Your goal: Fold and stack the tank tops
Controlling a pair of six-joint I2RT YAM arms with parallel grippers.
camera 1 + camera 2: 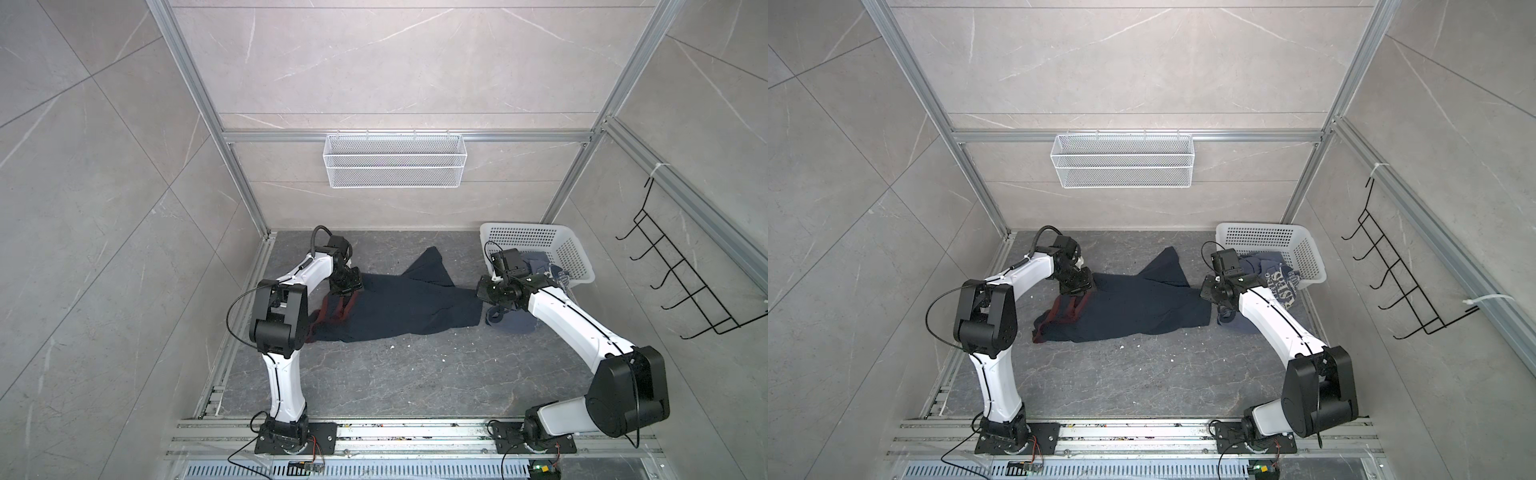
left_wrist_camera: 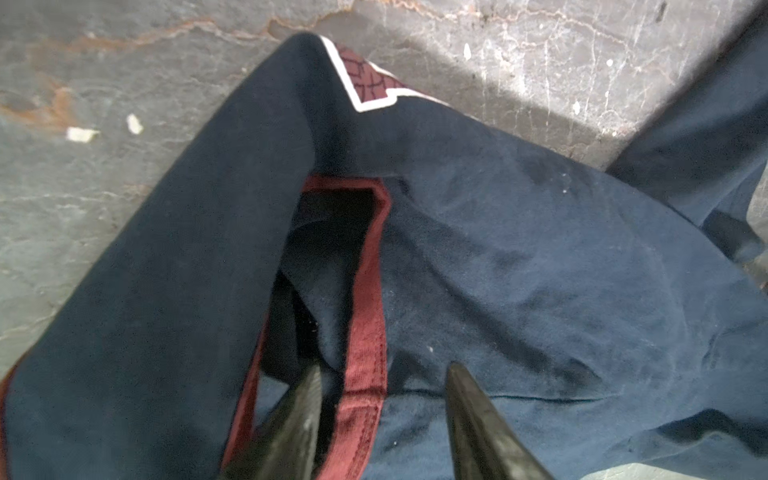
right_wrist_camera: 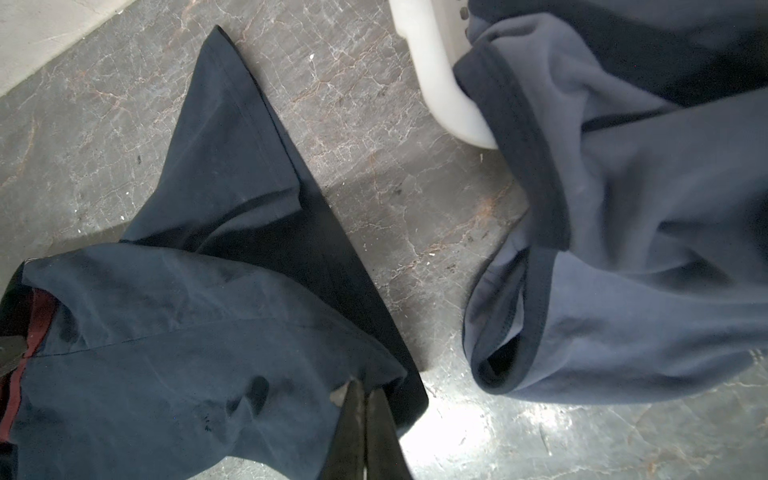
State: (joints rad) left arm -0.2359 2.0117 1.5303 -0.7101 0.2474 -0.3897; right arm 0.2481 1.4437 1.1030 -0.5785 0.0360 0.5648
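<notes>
Navy tank top (image 1: pixel 399 307), right end effector (image 3: pixel 364 390) pinching

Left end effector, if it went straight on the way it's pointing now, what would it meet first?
Most likely the navy tank top: the left end effector points down at it, jaws apart on either side of its maroon trim. Whether it already touches the cloth is unclear.

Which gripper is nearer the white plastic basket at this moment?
Right. The right gripper pinches the hem of the navy tank top, a short way from the basket; the left gripper straddles the maroon strap at the shirt's opposite end, far from it.
</notes>
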